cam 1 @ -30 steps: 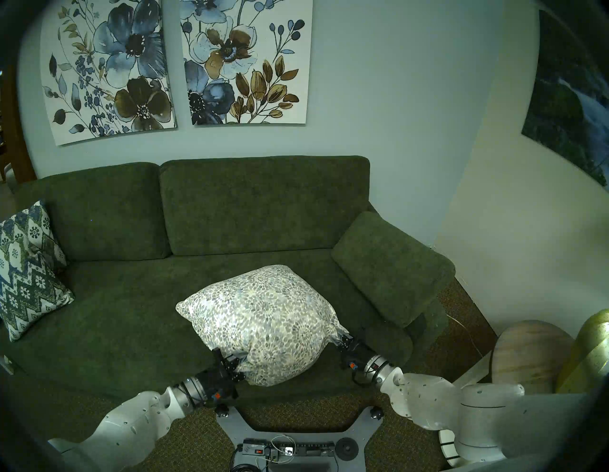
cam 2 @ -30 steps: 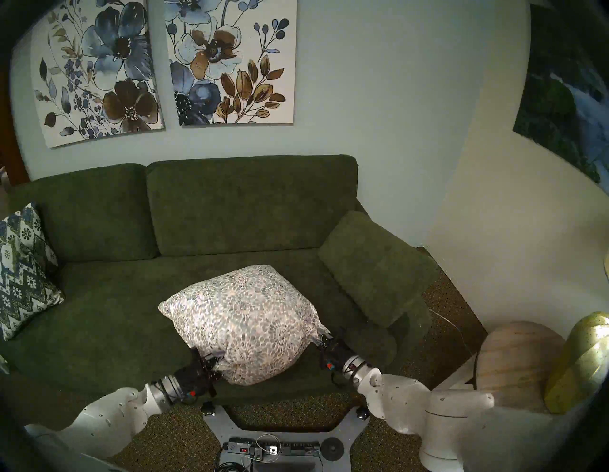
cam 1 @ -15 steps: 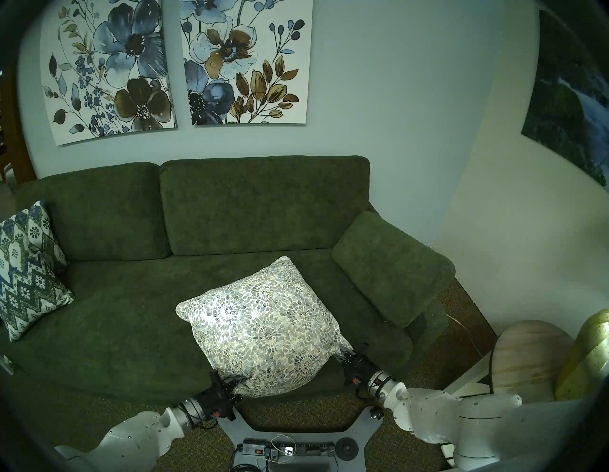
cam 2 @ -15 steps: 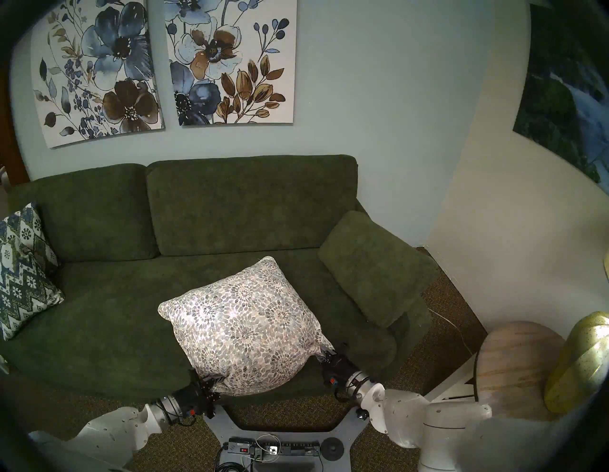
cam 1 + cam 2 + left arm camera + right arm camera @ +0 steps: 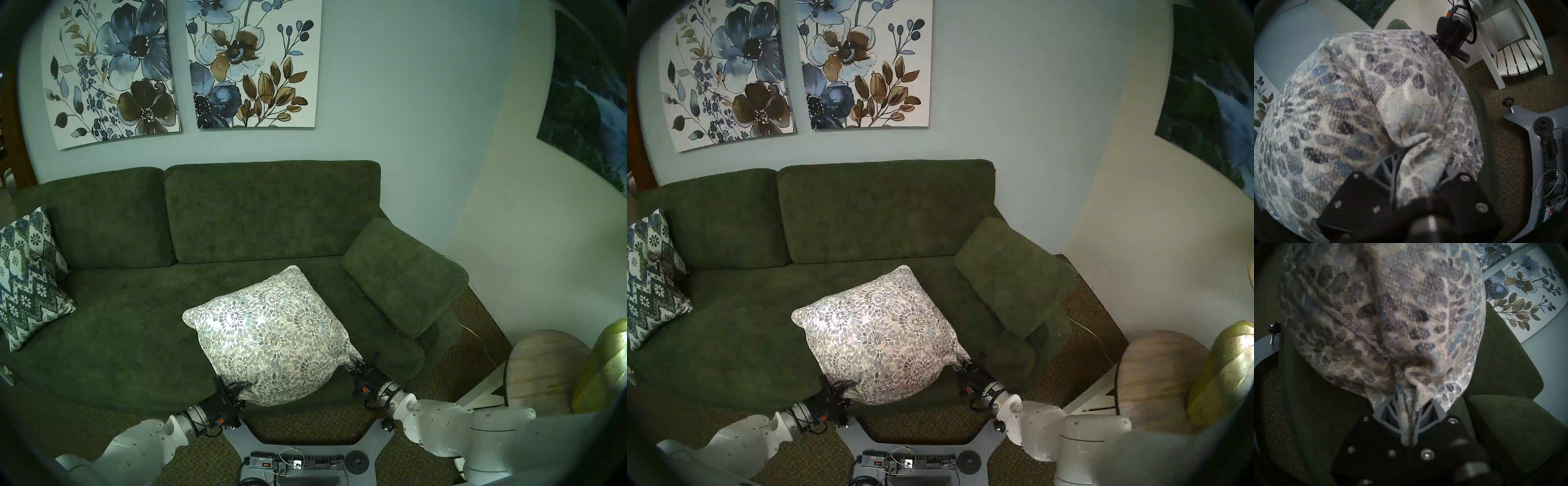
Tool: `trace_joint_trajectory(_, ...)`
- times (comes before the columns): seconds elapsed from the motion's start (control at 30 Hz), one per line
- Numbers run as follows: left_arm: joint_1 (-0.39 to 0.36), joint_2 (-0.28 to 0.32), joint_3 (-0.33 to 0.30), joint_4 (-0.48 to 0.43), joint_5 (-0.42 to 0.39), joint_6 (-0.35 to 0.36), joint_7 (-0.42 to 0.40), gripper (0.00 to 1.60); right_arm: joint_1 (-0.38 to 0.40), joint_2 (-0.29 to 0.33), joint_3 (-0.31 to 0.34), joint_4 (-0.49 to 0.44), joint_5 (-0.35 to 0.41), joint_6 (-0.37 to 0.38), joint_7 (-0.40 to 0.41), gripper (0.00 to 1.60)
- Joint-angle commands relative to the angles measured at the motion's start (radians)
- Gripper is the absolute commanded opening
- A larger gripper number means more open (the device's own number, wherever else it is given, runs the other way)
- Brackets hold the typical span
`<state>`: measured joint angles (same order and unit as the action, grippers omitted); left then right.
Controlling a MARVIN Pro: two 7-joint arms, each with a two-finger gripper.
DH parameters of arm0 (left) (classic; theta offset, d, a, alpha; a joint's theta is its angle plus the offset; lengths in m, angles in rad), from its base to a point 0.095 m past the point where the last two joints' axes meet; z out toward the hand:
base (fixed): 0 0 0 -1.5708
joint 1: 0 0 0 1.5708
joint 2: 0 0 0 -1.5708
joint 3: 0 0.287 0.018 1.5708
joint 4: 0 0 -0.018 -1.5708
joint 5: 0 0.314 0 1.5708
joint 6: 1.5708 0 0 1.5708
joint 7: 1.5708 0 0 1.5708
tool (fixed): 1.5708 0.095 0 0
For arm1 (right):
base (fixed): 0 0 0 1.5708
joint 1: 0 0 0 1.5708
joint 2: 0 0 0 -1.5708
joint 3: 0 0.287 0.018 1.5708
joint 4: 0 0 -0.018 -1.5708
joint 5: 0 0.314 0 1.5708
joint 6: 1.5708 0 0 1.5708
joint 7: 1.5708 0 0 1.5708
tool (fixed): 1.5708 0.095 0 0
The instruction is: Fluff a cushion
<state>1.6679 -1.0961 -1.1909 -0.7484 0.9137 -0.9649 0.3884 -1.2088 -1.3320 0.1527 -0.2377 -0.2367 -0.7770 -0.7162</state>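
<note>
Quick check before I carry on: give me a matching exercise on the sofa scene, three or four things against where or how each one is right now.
Things:
1. cushion
2. zigzag pillow
3. left gripper
4. flower paintings

States:
A. on the wall above the sofa
B. shut on a near corner of the cushion
C. at the sofa's left end
D. pinched at two corners, far corner pointing up

Pairs: 1-D, 2-C, 3-B, 4-A

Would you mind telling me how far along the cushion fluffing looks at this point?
Done: the left gripper and right gripper are each shut on a near corner of the cushion. In hand: it is held over the sofa seat's front, looking plump. Left: any more shaking, then setting it down and letting go.
</note>
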Motion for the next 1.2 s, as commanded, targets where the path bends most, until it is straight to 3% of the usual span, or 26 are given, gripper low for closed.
trace_joint_trajectory(0.0,-0.100,0.080,-0.115,-0.090,-0.036,0.006,0.055,0.00,0.100,0.032,0.047,0.004,0.023,-0.006,-0.025,0.00)
trace_joint_trajectory(0.43,-0.177,0.049,-0.171,-0.304,-0.024,0.005,0.071,0.00,0.211,0.011,0.139,-0.096,0.018,-0.043,-0.075,0.00)
trace_joint_trajectory(0.77,-0.249,0.033,-0.228,-0.448,-0.013,0.005,0.103,0.00,0.297,0.030,0.203,-0.146,0.014,-0.033,-0.075,0.00)
trace_joint_trajectory(0.93,-0.294,-0.018,-0.215,-0.518,-0.002,0.012,0.091,0.00,0.345,0.037,0.212,-0.146,0.008,-0.021,-0.058,0.00)
trace_joint_trajectory(1.17,-0.356,-0.122,-0.109,-0.604,0.033,0.074,0.030,0.00,0.394,0.079,0.219,-0.127,0.010,-0.016,-0.052,0.00)
